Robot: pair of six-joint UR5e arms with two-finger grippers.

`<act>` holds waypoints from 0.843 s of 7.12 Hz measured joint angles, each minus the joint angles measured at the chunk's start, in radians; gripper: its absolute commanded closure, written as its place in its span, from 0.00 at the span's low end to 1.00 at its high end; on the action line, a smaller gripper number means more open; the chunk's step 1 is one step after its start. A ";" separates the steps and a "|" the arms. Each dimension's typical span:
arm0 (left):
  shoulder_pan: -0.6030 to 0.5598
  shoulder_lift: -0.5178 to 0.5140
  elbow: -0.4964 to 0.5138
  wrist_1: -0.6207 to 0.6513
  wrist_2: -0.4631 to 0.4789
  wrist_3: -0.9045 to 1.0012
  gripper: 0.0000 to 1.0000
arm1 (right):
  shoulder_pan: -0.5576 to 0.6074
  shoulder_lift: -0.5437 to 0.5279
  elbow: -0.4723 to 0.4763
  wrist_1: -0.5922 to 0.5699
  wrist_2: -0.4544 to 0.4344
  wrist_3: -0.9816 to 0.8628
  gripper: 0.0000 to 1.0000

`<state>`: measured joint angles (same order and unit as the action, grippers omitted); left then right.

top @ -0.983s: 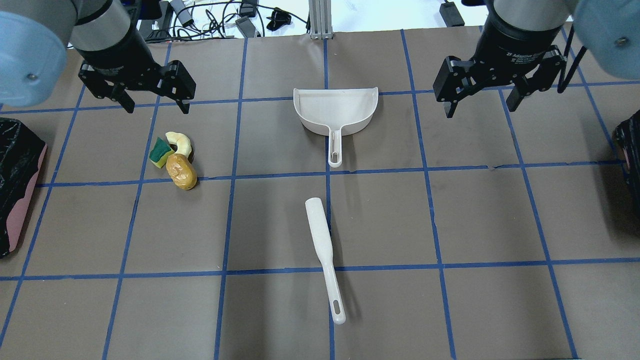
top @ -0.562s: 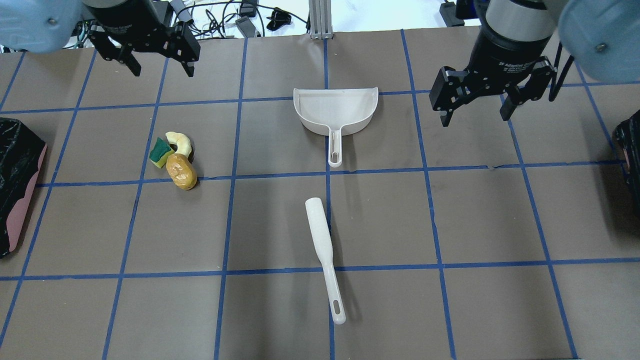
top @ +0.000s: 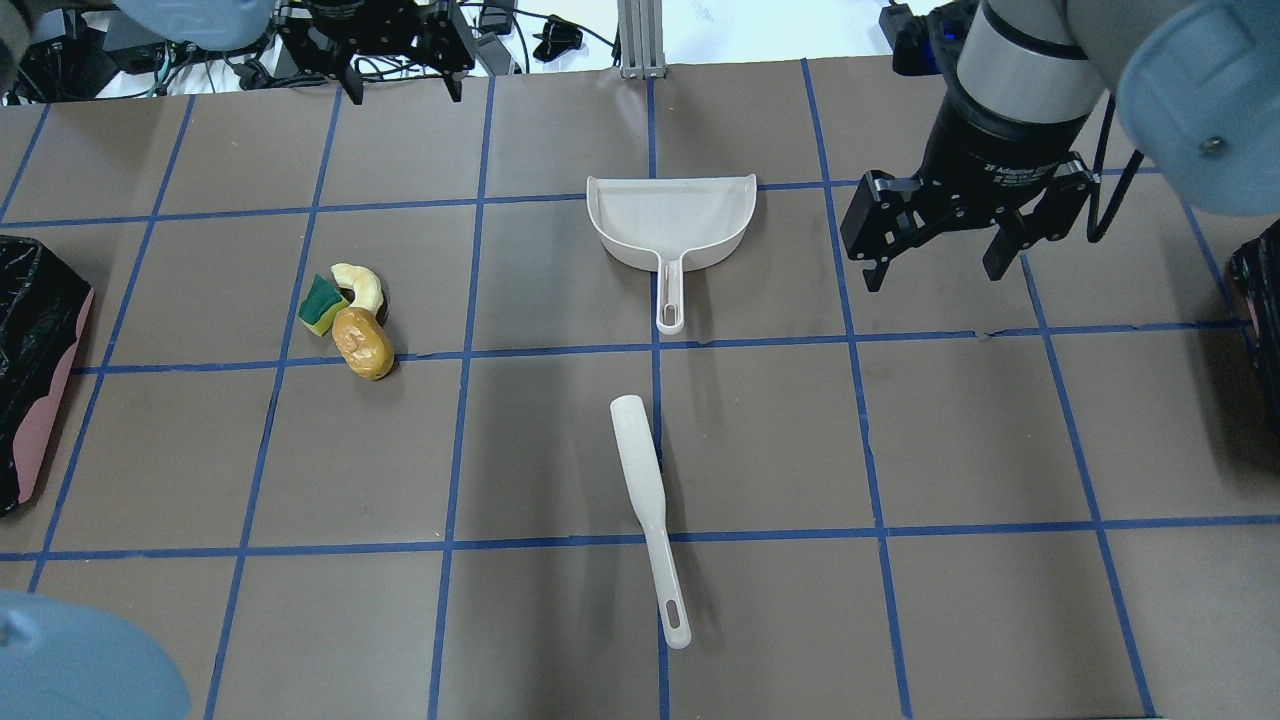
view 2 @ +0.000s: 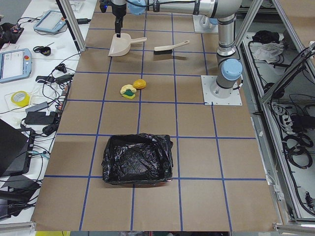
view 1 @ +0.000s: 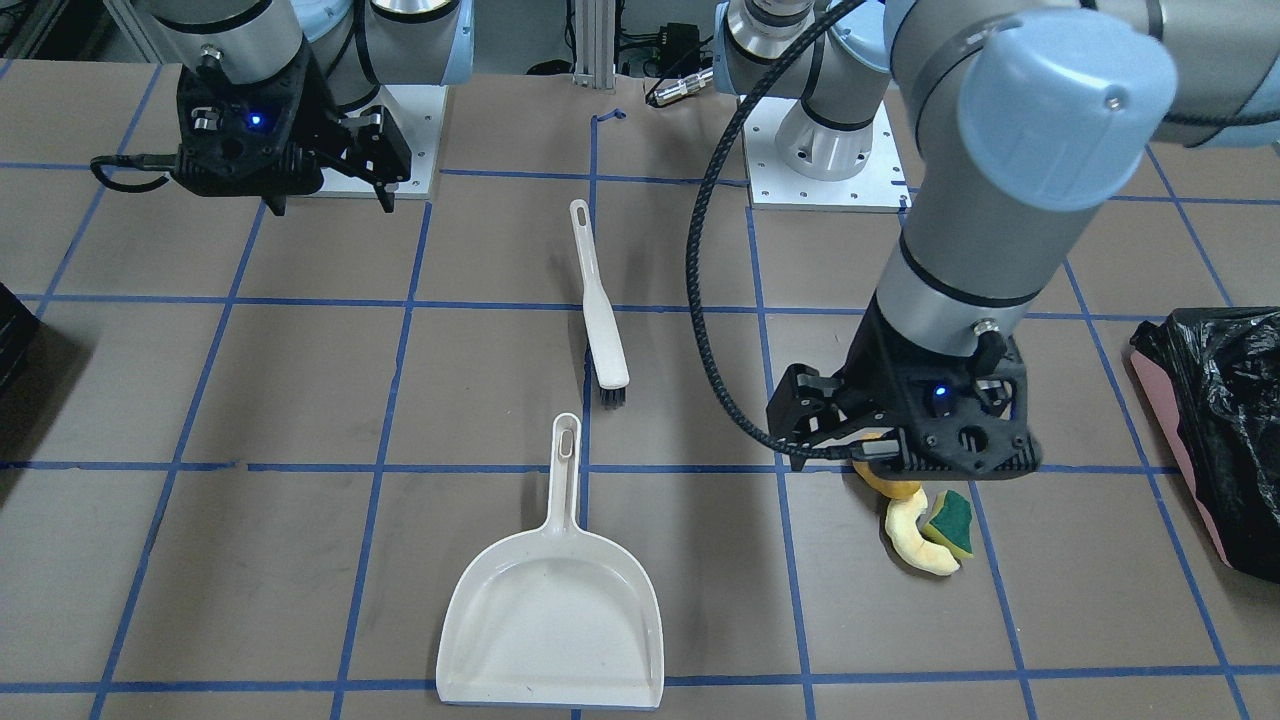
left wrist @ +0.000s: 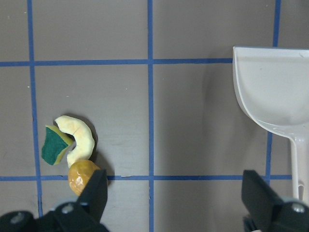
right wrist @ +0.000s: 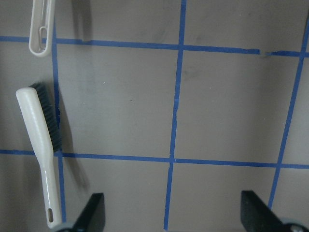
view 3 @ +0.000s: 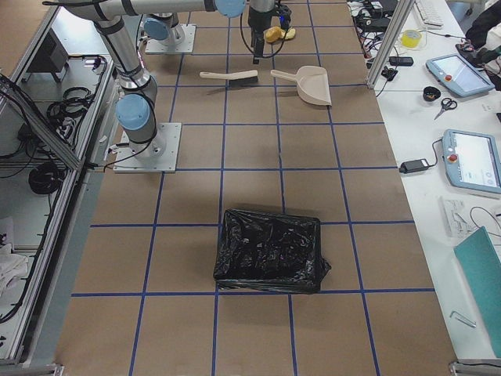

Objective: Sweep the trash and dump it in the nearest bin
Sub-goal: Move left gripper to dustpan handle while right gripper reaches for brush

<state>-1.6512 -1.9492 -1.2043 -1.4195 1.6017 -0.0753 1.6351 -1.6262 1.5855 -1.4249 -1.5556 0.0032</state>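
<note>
The white plastic brush [top: 645, 500] lies nearest. Next, a shiny orange lump [top: 363, 343], a pale yellow curved piece [top: 362, 285] and a green-and-yellow sponge wedge [top: 320, 305] sit touching on the brown table [top: 900, 620]. The pink-sided bin with a black bag [top: 30, 370] is cut off at the left edge. Past the white plastic dustpan [top: 672, 225], the right gripper [top: 932, 278] and the left gripper [top: 404, 92] hang spread wide and empty. From the front, the left gripper hides half the lump.

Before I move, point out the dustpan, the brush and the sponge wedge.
dustpan [top: 670, 225], overhead view, middle of the pan floor.
brush [top: 640, 470], overhead view, white back of the head.
sponge wedge [top: 321, 301], overhead view, green top face.
</note>
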 measured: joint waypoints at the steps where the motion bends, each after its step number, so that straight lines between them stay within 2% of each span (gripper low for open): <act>1: -0.026 -0.028 0.003 0.025 -0.003 -0.039 0.00 | 0.032 -0.020 0.024 0.009 0.009 0.028 0.00; 4: -0.095 -0.092 0.005 0.068 -0.045 -0.155 0.00 | 0.182 -0.044 0.169 -0.045 0.017 0.119 0.04; 6: -0.150 -0.141 0.003 0.089 -0.051 -0.213 0.00 | 0.306 -0.042 0.274 -0.175 0.023 0.248 0.04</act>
<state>-1.8016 -2.0902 -1.2014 -1.3308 1.5509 -0.2879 1.9414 -1.6680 1.8597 -1.5999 -1.5326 0.2508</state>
